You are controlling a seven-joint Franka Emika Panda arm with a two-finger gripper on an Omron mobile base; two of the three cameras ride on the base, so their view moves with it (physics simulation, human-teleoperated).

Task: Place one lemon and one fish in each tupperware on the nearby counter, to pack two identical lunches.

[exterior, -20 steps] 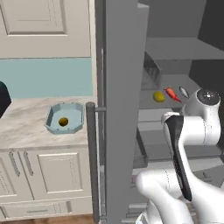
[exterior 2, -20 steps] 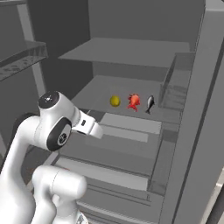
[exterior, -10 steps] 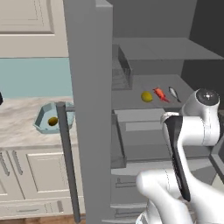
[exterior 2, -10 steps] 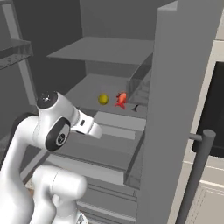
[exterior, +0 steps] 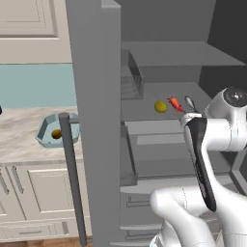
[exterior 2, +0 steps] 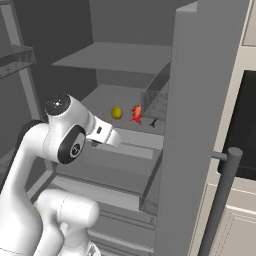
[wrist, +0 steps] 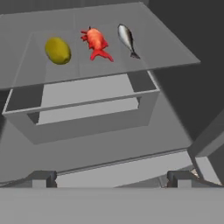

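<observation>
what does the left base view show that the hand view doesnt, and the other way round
Left base view alone: the pale blue tupperware on the beige counter, a lemon already in it, and the fridge door.

Hand view alone: the gripper, jaws wide apart with nothing between them.

Shared: the fridge shelf with a second lemon, the red-orange fish and a grey fish in a row.

My arm (exterior: 202, 164) looks like smooth glossy white plastic with dark matt joints. The fridge shelf (wrist: 105, 65) is see-through grey. On it the lemon (wrist: 57, 50) has dull, faintly pitted skin, and the red fish (wrist: 95, 42) looks rough. The surface (exterior: 19, 137) is polished marbled stone, and the blue-grey tupperware (exterior: 46, 134) is smooth plastic.
</observation>
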